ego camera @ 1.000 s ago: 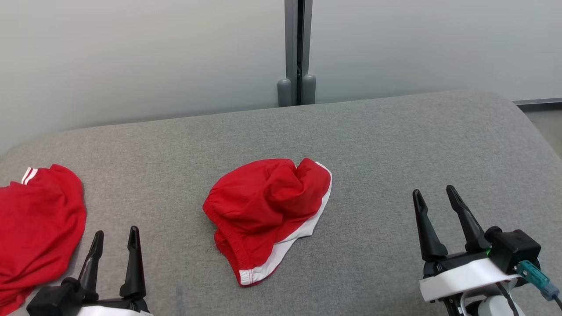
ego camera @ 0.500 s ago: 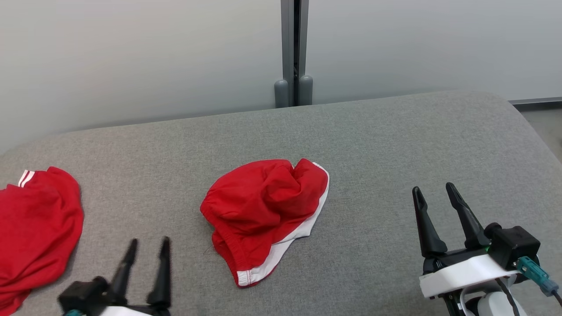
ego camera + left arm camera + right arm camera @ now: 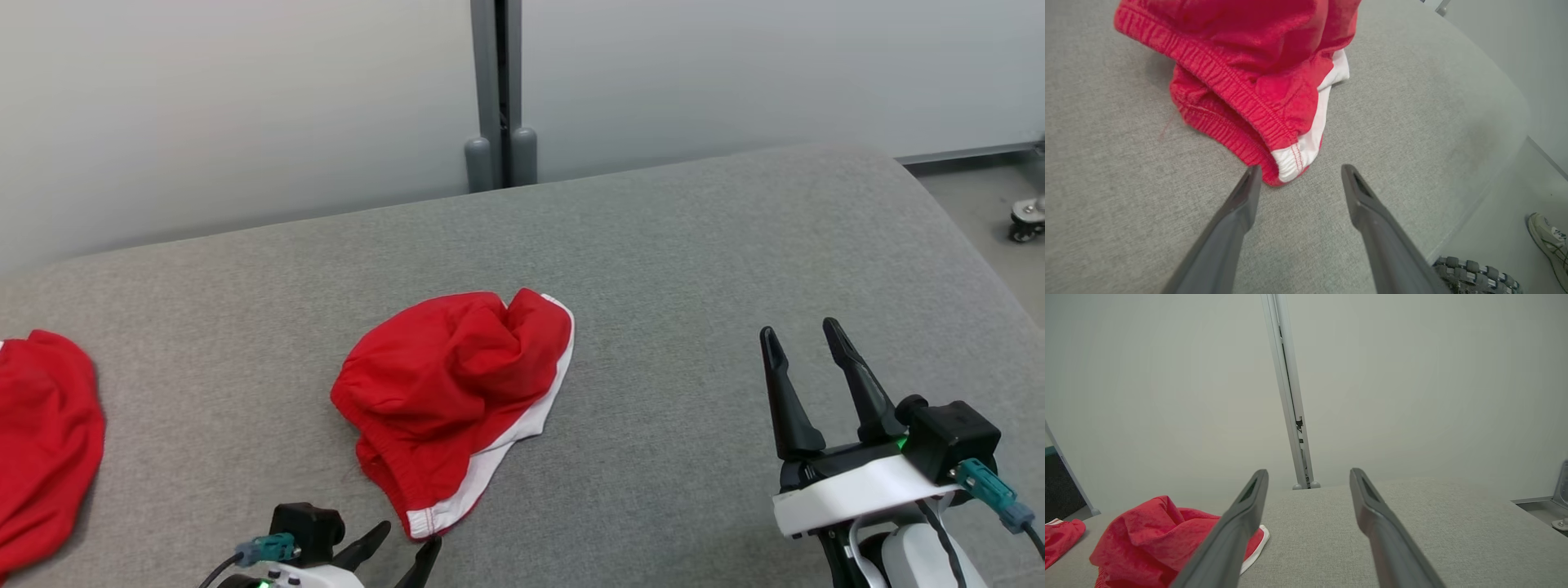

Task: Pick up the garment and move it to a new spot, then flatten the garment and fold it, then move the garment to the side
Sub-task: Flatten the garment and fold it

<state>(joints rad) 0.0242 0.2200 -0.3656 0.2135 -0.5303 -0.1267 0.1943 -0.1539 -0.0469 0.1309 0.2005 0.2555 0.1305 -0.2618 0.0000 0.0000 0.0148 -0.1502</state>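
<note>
Red and bunched, the garment (image 3: pixel 449 392) lies mid-way across the grey table (image 3: pixel 702 245) in the head view; nothing looks lifted, flattened or folded yet. The left gripper (image 3: pixel 410 535), jaws apart, sits at the garment's near, white-striped corner. The right gripper (image 3: pixel 798 331) stands spread and empty, well off to the right. A second red garment (image 3: pixel 41 457) lies far left. Left wrist view: the waistband corner rests between the open fingertips, ungripped. Right wrist view: fingers parted, garment to their left. I judge the first pick-up imminent, everything else remaining.
</note>
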